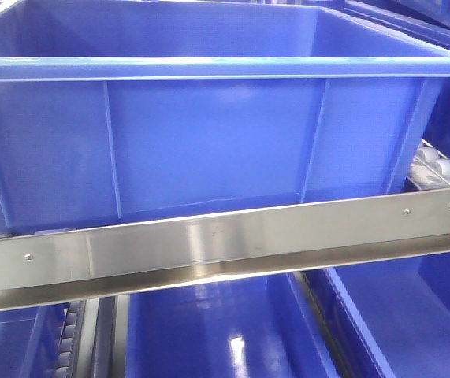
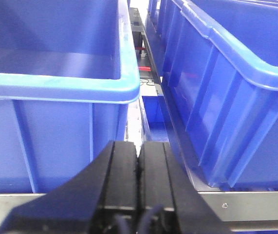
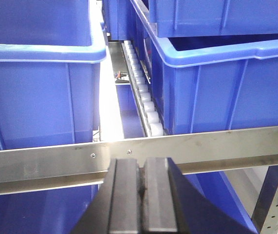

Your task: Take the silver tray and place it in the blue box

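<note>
I see the blue box (image 1: 209, 134) in smooth, slightly glossy plastic; shelf rail (image 1: 225, 244) brushed shiny metal; rollers (image 3: 146, 105) white plastic; gripper fingers (image 3: 124, 195) matt black.

Lighting is bright and cool, with a blue cast throughout. Overhead light glares on the steel rail (image 1: 209, 244) and on glossy plastic in the lower bin (image 1: 232, 346). The front view is soft. Both wrist views blur their near, dark fingers (image 2: 126, 180).
</note>
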Robot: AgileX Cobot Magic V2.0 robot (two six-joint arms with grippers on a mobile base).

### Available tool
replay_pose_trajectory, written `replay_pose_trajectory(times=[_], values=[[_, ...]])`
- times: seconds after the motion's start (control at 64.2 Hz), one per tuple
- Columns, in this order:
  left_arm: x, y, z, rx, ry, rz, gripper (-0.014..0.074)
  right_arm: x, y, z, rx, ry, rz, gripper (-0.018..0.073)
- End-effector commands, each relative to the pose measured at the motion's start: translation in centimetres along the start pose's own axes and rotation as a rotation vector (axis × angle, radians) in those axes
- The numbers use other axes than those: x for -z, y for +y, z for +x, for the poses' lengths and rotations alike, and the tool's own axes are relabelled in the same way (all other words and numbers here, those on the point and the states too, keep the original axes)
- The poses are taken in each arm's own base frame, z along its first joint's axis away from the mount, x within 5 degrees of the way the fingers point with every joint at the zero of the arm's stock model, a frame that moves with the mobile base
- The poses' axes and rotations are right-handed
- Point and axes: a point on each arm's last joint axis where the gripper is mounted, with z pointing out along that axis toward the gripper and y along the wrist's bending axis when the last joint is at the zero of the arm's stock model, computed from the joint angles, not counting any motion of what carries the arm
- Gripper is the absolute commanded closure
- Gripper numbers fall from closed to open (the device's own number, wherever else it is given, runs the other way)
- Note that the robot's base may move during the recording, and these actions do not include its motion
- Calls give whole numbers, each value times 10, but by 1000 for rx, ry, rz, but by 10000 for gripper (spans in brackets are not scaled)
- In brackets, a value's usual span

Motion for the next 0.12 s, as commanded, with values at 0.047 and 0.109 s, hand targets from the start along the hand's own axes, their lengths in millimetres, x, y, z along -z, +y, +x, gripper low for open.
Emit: replay_pose_trajectory(times=[0.047,0.109], values=[[2,0,-10,7,-103,-3,692,2,-1,-9,0,-116,9,508],[2,0,-10,7,-103,-3,692,2,-1,-9,0,-116,9,508]])
